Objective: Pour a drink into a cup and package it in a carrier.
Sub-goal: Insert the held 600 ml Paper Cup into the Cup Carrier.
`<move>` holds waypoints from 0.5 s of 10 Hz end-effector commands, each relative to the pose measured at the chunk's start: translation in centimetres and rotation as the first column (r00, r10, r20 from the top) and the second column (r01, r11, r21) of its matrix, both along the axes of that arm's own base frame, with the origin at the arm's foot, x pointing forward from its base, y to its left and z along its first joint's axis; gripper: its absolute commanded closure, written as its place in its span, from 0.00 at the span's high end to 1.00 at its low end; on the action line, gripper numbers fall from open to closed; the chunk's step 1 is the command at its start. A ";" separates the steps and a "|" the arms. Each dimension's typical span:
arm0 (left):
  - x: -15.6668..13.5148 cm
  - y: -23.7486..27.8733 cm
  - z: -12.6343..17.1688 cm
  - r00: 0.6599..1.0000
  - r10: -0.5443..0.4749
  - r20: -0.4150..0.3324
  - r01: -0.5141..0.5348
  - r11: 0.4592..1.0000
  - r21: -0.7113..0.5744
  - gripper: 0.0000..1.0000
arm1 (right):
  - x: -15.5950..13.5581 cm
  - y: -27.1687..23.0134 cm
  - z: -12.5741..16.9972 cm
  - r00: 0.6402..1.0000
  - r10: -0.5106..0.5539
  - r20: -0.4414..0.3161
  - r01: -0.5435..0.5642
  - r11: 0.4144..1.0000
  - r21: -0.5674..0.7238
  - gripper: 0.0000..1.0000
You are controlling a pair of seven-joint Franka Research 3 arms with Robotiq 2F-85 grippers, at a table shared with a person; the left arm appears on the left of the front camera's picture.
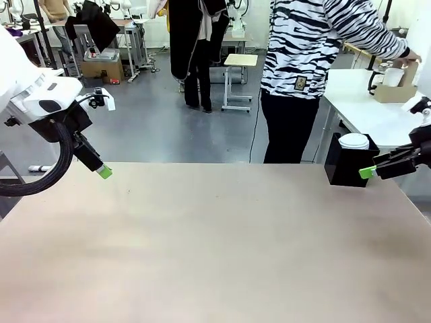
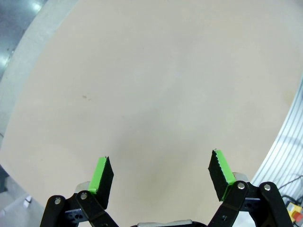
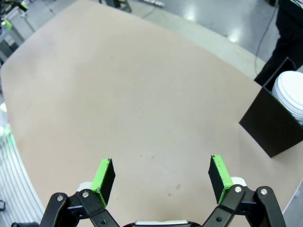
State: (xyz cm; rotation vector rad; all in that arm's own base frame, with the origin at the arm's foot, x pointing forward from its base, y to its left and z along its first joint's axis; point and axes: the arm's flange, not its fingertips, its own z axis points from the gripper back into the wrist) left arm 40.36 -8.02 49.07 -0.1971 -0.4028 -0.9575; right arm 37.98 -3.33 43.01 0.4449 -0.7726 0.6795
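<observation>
- Idling wide open and empty: left gripper (image 2: 161, 176), right gripper (image 3: 162, 176).
- Person's hand (image 1: 406, 62) is handling carrier (image 1: 394, 89) on side table; grippers should be waiting clear of black box (image 1: 348, 165).

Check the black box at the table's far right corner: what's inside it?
White lids stick up out of the black box; the right wrist view shows them as a stack of round white discs. The box walls cover everything lower down, so whether cups sit beneath can't be told.
</observation>
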 end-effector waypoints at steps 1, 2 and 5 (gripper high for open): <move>-0.2 0.1 0.1 1.000 0.009 0.001 -0.009 1.000 0.010 1.00 | -0.1 -0.3 -0.5 1.000 0.017 0.019 -0.017 1.000 -0.002 1.00; -0.2 0.1 0.1 1.000 0.009 0.001 -0.009 1.000 0.010 1.00 | -0.1 -0.3 -0.5 1.000 0.017 0.019 -0.017 1.000 -0.002 1.00; -0.2 0.1 0.1 1.000 0.009 0.001 -0.009 1.000 0.010 1.00 | -0.1 -0.3 -0.5 1.000 0.017 0.019 -0.017 1.000 -0.002 1.00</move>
